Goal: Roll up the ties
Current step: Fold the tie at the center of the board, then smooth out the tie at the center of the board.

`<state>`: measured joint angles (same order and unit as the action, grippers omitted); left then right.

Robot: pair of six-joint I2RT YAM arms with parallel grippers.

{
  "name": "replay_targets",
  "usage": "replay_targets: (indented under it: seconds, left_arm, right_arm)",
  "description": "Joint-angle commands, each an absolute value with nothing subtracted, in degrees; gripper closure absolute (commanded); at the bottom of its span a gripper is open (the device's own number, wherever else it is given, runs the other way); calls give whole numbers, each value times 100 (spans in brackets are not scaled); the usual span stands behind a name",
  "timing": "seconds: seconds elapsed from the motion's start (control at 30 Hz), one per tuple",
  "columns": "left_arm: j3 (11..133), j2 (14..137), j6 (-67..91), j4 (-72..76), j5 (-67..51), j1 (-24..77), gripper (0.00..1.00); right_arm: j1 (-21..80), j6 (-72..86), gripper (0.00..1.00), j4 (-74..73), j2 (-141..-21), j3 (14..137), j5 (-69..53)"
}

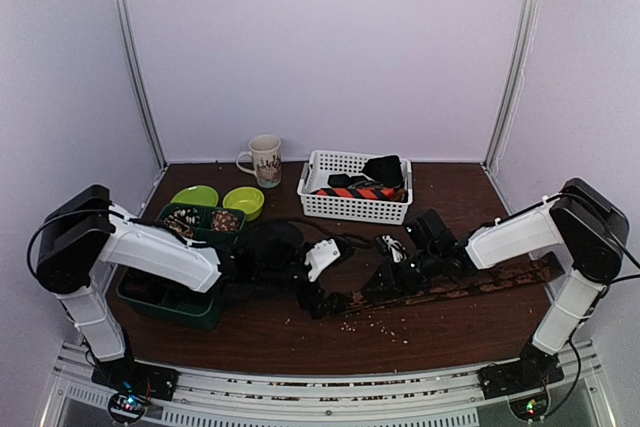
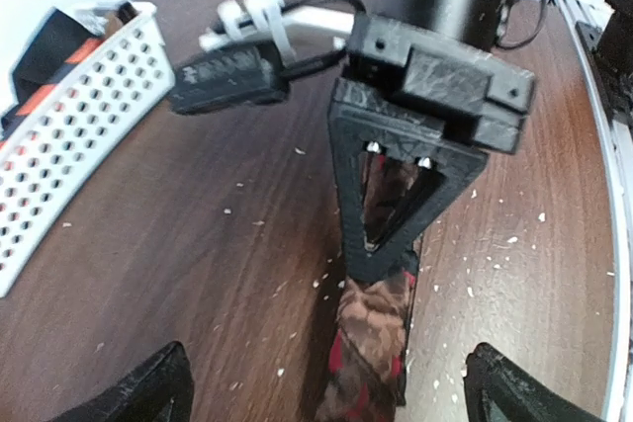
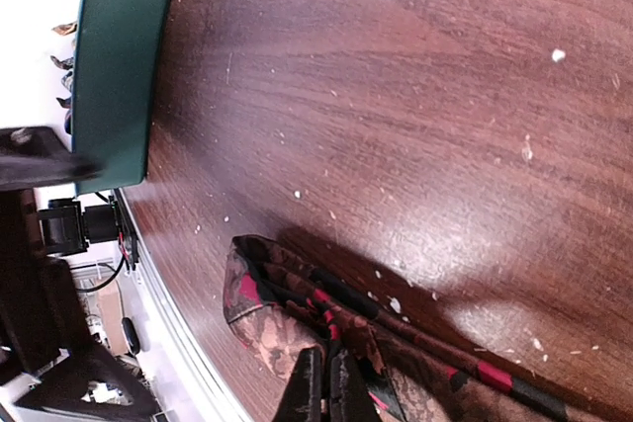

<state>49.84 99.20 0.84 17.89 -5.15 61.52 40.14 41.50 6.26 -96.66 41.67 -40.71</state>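
My right pincer (image 3: 323,382) is clamped on the brown tie (image 3: 287,313), lying on the bench (image 1: 300,339) before the basket (image 1: 345,209); my left pincer (image 2: 331,379) gapes wide, empty.

**Soft overhead light, glare and blur at the wrists**

The top view is evenly lit from above: the walls (image 1: 330,47) glow pale lilac, the dark tabletop (image 1: 450,332) stays dim, and black parts merge into grainy patches. In the right wrist view, a broad white glare streaks the wood, and the brown-patterned tie (image 3: 297,313) casts a soft dark shadow beside it. The left wrist view bows straight lines at its edges. There the white basket (image 2: 59,145) is blurred and nearly blown out.
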Motion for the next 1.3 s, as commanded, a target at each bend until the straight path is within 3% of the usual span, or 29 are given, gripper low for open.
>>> replay_targets:
  seconds: [0.0,0.33,0.6,0.9,1.03,1.17,1.27]
  left_arm:
    - [4822,10264,165,2381,-1182,6082,2]
    - [5903,11476,-343,1880,-1082,6196,5]
    - [6011,11417,-942,687,-1205,6003,46]
    - [5627,11043,-1500,50,-1328,5845,72]
    - [5357,10883,-1495,301,-1412,5783,71]
    - [5262,10675,-1334,365,-1418,5748,50]
    - [4976,10424,-1163,689,-1398,5677,44]
  right_arm:
    - [4001,4007,100,855,-9705,4277,-4111]
    - [3982,4160,100,1299,-9811,4149,-4250]
    - [3990,4599,100,2063,-9938,3939,-4399]
    - [4209,5158,100,3023,-10537,3998,-4473]
    - [4212,5114,100,3060,-10728,4038,-4408]
    - [4220,4909,100,2852,-10846,4107,-4265]
    - [4228,4692,100,2558,-10877,4145,-4149]
